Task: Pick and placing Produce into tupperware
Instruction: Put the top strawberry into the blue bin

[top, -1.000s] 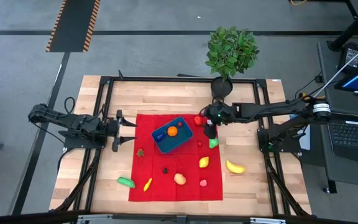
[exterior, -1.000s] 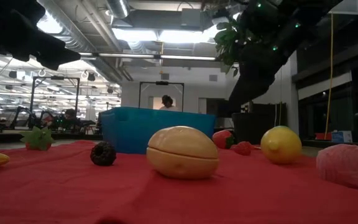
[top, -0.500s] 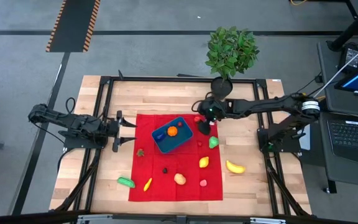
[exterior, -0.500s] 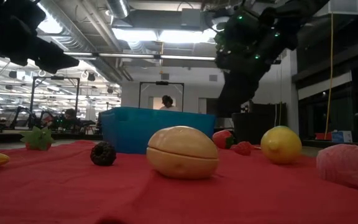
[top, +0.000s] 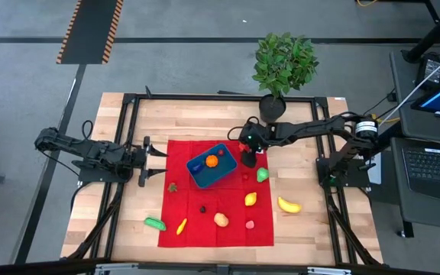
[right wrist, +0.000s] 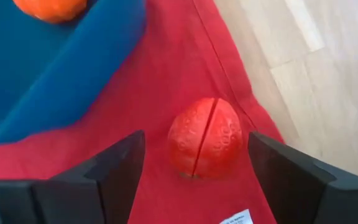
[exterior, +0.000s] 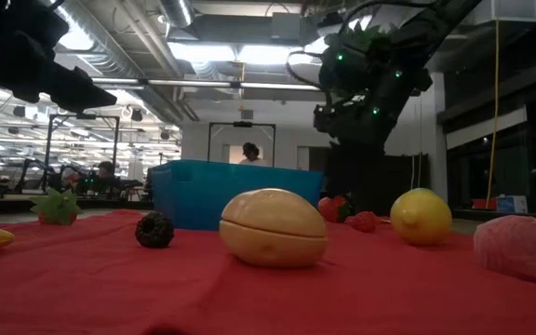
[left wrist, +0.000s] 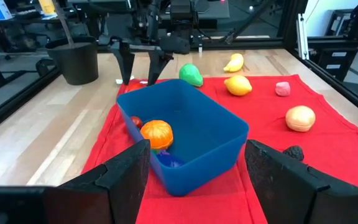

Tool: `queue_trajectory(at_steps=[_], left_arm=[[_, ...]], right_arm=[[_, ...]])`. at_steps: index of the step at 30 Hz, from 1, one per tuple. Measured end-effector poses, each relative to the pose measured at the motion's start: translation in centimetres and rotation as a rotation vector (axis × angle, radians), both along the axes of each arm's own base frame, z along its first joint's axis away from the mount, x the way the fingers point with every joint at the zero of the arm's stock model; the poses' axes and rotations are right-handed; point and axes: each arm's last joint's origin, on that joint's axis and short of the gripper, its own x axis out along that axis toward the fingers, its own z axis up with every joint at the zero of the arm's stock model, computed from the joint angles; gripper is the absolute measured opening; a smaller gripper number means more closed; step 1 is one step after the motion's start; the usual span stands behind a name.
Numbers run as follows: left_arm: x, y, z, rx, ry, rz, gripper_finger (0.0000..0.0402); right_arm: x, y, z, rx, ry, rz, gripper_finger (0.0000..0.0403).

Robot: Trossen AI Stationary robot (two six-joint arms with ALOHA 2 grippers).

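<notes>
The blue tupperware (top: pixel 211 168) sits on the red cloth with an orange fruit (top: pixel 211 161) and other small pieces inside. A red round fruit (right wrist: pixel 219 127) lies on the cloth by the tupperware's far right corner. My right gripper (right wrist: pixel 196 138) is open and points down over this fruit, one finger on either side, apart from it; it also shows in the high view (top: pixel 247 155). My left gripper (top: pixel 157 156) waits open at the cloth's left edge, facing the tupperware (left wrist: pixel 185 134). More produce is scattered on the cloth and table.
Near the right gripper lie a green fruit (top: pixel 262 175) and a small red piece (top: pixel 244 175). Farther toward the near edge are a lemon (top: pixel 250 199), banana (top: pixel 289 205), peach (top: pixel 221 219), pink piece (top: pixel 250 225) and blackberry (top: pixel 202 208). A potted plant (top: pixel 283 65) stands at the far edge.
My right gripper has moved toward the table's left, from above the green fruit to the red fruit beside the tupperware, and has turned so that its fingers point down. No produce has moved.
</notes>
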Motion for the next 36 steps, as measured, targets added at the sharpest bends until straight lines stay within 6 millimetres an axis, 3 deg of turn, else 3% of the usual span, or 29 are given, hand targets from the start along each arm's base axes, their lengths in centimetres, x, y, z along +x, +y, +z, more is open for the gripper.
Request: queue_trajectory(at_steps=[10, 36], left_arm=[[0.0, 0.0, 0.0, -0.018, 0.001, 0.004, 0.0254], [0.0, 0.0, -0.2, -0.017, 0.018, 0.005, 0.0254]], right_arm=[[0.6, -0.2, -2.0, 0.016, 0.03, -0.018, 0.0286], [0.8, -0.2, -1.9, 0.001, 0.011, -0.004, 0.028]])
